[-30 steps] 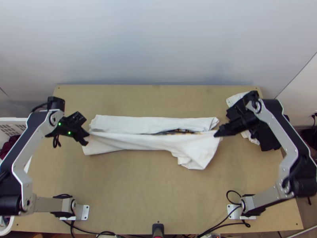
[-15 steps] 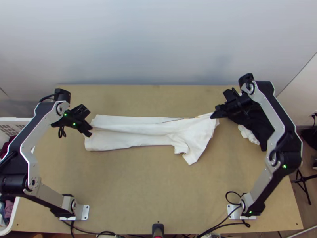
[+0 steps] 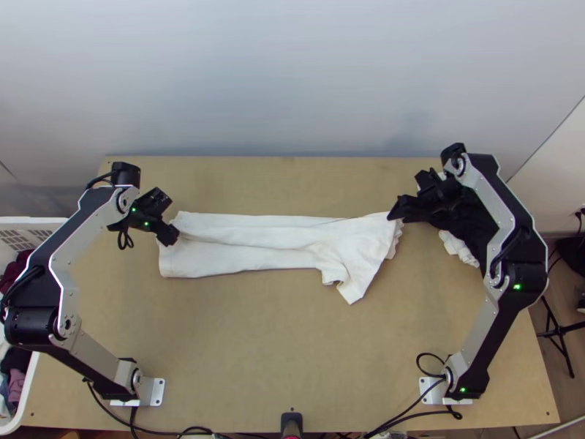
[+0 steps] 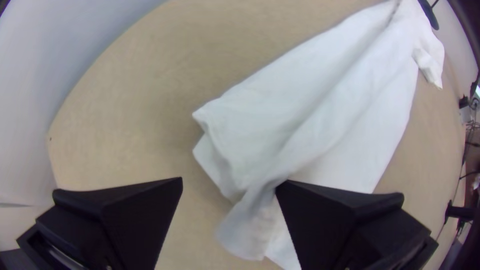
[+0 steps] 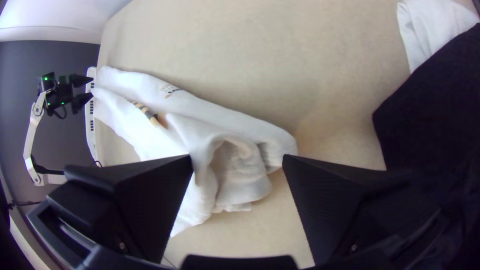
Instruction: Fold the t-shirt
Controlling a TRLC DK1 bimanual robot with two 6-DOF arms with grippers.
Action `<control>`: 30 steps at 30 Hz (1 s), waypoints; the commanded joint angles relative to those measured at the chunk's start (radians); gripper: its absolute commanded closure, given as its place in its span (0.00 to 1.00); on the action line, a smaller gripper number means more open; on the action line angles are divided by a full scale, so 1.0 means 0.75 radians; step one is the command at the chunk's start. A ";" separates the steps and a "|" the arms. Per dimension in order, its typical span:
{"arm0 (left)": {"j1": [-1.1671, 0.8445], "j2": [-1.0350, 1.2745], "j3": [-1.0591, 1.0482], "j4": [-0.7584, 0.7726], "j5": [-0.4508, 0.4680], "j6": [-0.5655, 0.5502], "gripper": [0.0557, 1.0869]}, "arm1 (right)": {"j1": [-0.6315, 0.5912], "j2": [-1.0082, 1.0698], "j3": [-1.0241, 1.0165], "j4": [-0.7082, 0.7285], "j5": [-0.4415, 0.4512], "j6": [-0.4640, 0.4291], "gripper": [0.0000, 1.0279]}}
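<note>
The white t-shirt (image 3: pixel 278 245) lies as a long folded strip across the table, its right part flaring into a loose corner toward the near edge. At its left end is my left gripper (image 3: pixel 170 240); in the left wrist view the left gripper (image 4: pixel 229 185) stands open, one finger against the cloth (image 4: pixel 310 125). Over the right end is my right gripper (image 3: pixel 395 214). The right wrist view has the right gripper (image 5: pixel 237 162) open too, with the bunched sleeve end (image 5: pixel 240 175) between its fingers and a printed patch (image 5: pixel 147 114) showing in a fold.
A black garment (image 3: pixel 472 227) with white cloth (image 3: pixel 458 246) is heaped at the table's right side, beside the right gripper. A white basket (image 3: pixel 33 227) with clothes stands off the left edge. Bare tabletop (image 3: pixel 292 344) lies between the shirt and the arm bases.
The right gripper moved toward the far edge, drawing the shirt's upper layer over the rest, then let it go. The left gripper also opened and shifted slightly right; the cloth settled flatter.
</note>
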 commanded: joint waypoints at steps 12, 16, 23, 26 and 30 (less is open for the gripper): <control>0.394 -0.093 0.143 0.074 0.013 0.010 0.04 | -0.182 -0.656 -0.156 -0.235 0.072 -0.022 0.05; 0.390 -0.234 0.124 -0.002 0.136 -0.111 0.04 | -0.223 -0.967 -0.254 -0.245 0.125 0.046 0.04; 0.354 -0.284 0.057 -0.002 0.163 -0.201 0.04 | -0.331 -1.235 -0.426 -0.237 0.258 0.052 0.04; 0.341 -0.275 0.057 -0.004 0.161 -0.262 0.04 | -0.362 -1.233 -0.452 -0.225 0.256 0.068 0.04; 0.300 -0.226 0.057 -0.020 0.159 -0.305 0.04 | -0.337 -1.205 -0.440 -0.196 0.254 0.150 0.04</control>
